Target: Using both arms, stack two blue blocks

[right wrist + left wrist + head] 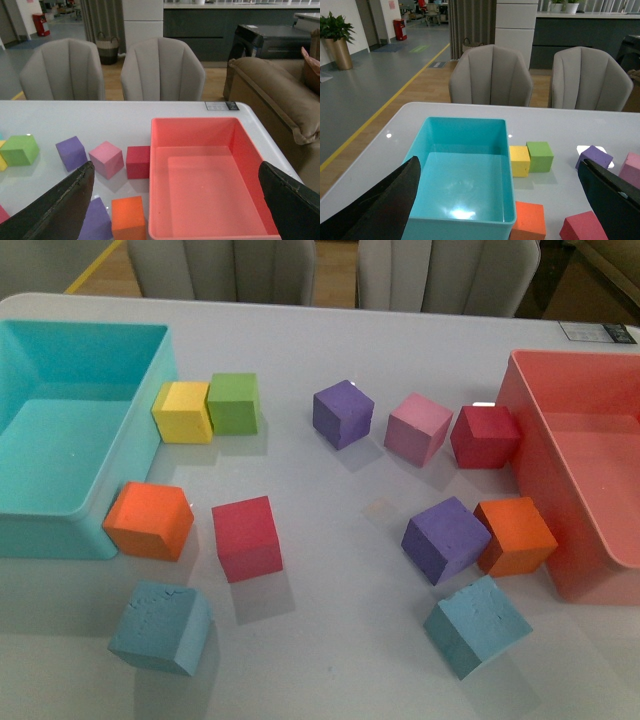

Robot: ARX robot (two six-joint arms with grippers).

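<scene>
Unobstructed: left blue block (160, 628), right blue block (477, 625); red bin (535, 490) cropped.

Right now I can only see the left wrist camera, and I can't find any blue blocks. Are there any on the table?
Observer: Yes, two. The left blue block sits close to the robot, just in front of the left orange cube by the turquoise bin.
Operator: Where's the other one?
Observer: The right blue block is also near the front, just in front of the nearer purple cube and the right orange cube.
Operator: What's past those?
Observer: A salmon-pink bin stands on the right side, close beside the right orange cube.
</scene>
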